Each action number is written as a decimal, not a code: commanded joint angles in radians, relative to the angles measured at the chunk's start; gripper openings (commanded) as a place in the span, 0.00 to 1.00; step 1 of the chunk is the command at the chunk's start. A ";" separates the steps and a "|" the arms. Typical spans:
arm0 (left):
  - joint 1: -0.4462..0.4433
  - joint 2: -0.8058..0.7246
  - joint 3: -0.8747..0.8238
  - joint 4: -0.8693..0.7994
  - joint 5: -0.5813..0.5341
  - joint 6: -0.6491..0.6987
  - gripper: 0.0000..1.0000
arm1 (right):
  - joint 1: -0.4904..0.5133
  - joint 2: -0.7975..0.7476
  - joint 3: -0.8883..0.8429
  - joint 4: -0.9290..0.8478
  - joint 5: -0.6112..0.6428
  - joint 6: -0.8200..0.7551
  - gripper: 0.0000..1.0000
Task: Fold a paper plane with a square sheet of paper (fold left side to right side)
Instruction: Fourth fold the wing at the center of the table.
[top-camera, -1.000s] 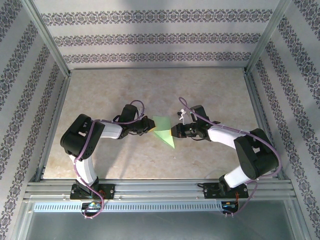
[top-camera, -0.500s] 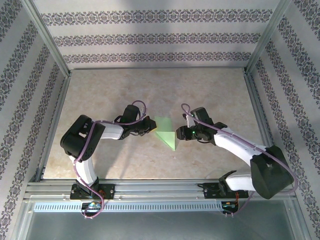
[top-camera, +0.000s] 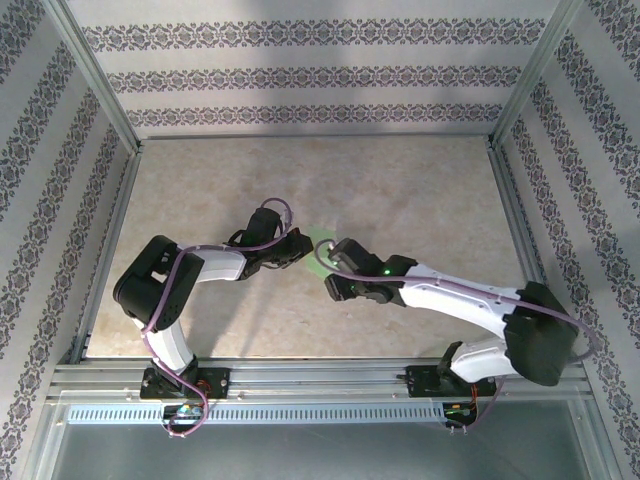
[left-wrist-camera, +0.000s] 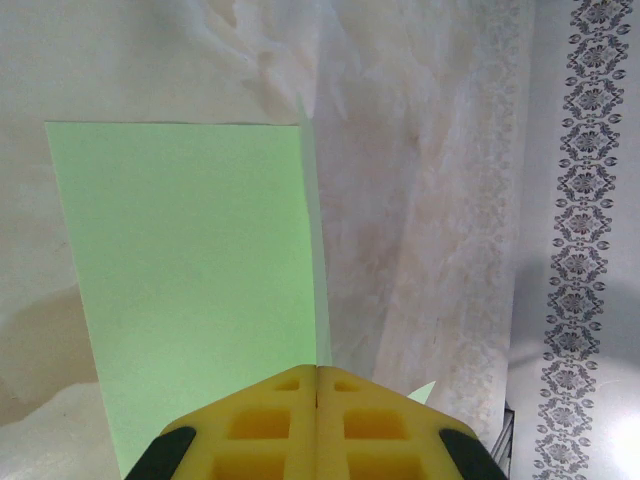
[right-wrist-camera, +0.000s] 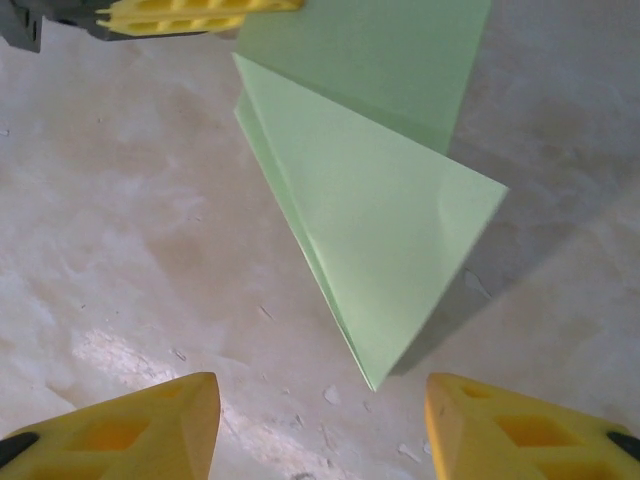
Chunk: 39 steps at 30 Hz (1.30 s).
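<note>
Three patterned walls (top-camera: 320, 75) box in your workspace, with a metal rail (top-camera: 320, 378) across the near edge where both arms are bolted. Between them lies the pale, marbled surface (top-camera: 420, 190).

Your left arm (top-camera: 190, 275) reaches in from the left and your right arm (top-camera: 460, 295) stretches across from the right. The two wrists meet close together near the middle of the surface.

That is where you find the sheet of paper (top-camera: 322, 238). From above, most of it is hidden under the right wrist, and a little pale green peeks out between the two arms. From the right wrist camera you see the sheet of paper (right-wrist-camera: 380, 240) creased. A triangular flap lies folded over a straighter panel and narrows to a sharp tip that points toward that camera. The flap stands slightly off the surface and throws a shadow to its right. From the left wrist you see a flat, plain green panel (left-wrist-camera: 200, 250) running away from the camera.

Your left fingers (left-wrist-camera: 270, 425) are clenched tight, pad against pad, grasping the near edge of the sheet. A small green corner sticks out beside them. Your right fingers (right-wrist-camera: 120, 425) are released and stand well apart, with nothing between them. They sit either side of the tip, clear of the paper.
</note>
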 joint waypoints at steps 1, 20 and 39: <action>-0.012 -0.019 0.016 -0.015 -0.020 -0.023 0.02 | 0.033 0.061 0.049 -0.022 0.122 0.037 0.58; -0.015 -0.028 0.023 -0.050 -0.010 -0.023 0.02 | 0.097 0.280 0.112 0.025 0.242 0.008 0.46; -0.021 -0.025 0.035 -0.068 -0.014 -0.021 0.02 | 0.106 0.339 0.092 0.040 0.328 0.014 0.34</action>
